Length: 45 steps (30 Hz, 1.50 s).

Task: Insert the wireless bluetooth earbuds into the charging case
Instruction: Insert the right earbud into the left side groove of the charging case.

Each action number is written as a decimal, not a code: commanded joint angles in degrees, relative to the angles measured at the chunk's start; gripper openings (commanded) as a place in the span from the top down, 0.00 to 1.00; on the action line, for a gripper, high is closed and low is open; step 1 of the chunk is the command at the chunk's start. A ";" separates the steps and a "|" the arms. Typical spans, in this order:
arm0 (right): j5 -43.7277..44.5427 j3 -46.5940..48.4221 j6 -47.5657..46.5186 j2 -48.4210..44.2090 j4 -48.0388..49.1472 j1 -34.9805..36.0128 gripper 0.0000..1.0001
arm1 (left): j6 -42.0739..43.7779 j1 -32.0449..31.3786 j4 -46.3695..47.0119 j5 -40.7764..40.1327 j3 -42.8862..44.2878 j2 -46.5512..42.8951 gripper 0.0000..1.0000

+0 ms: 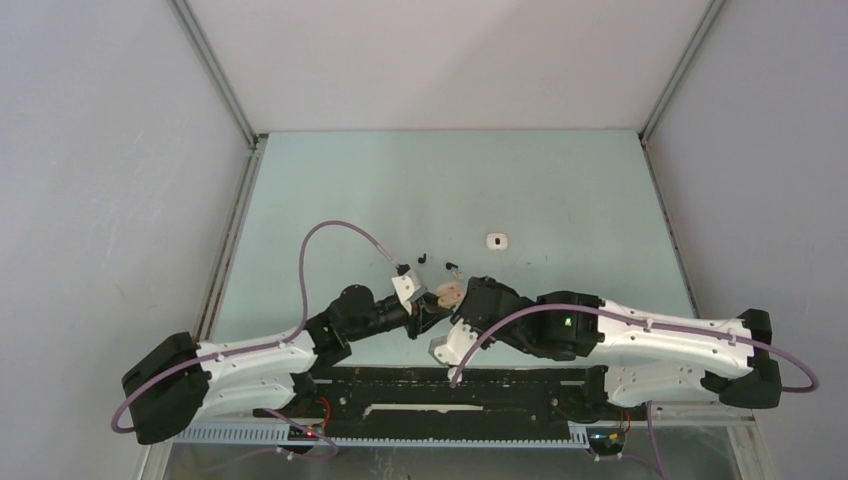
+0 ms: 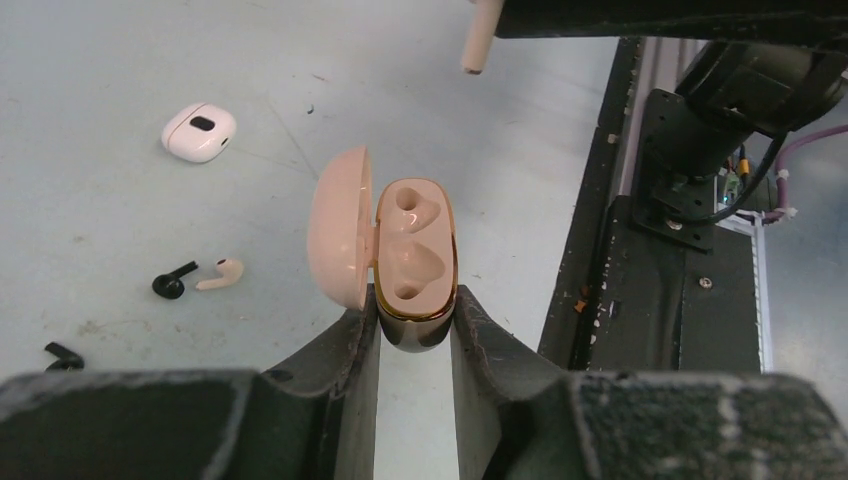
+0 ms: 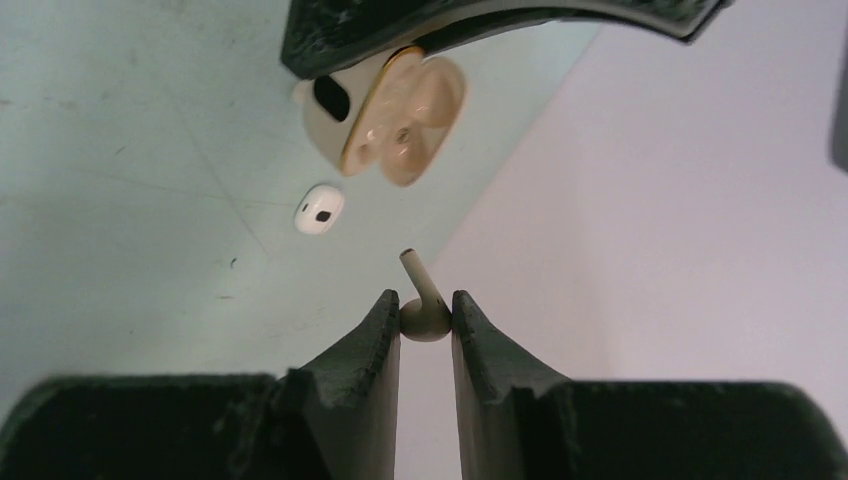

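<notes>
charging case (image 2: 415,260) beige, gold rim | earbud (image 3: 425,318) beige | second case (image 2: 198,132) white | table (image 1: 400,180) mint

Top cam high, looks down; wrist cams close, approx. face-to-face; share beige case (image 2: 415,260).

Left wrist view: the top edge and the right gripper (image 3: 425,308) conceal the beige earbud (image 2: 477,42) except its stem. The left gripper (image 2: 414,322) covers the base of the charging case (image 2: 415,240). Top view: the loose earbuds (image 1: 452,266) on the desk (image 1: 560,190) are too small to distinguish.
</notes>
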 commanded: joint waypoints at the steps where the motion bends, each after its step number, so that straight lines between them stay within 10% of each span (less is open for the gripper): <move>1: 3.56 0.71 -2.09 -2.00 8.07 3.38 1.00 | 2.96 -1.45 3.63 2.11 0.21 -1.06 1.00; 20: 13.04 -20.29 -28.86 -4.77 43.44 11.78 1.00 | 5.27 -3.56 3.57 -8.78 -2.51 -6.43 0.99; 45: 14.32 -21.90 -34.10 -1.64 40.40 11.53 1.00 | 8.27 -4.46 4.45 -3.19 -3.23 -7.17 1.00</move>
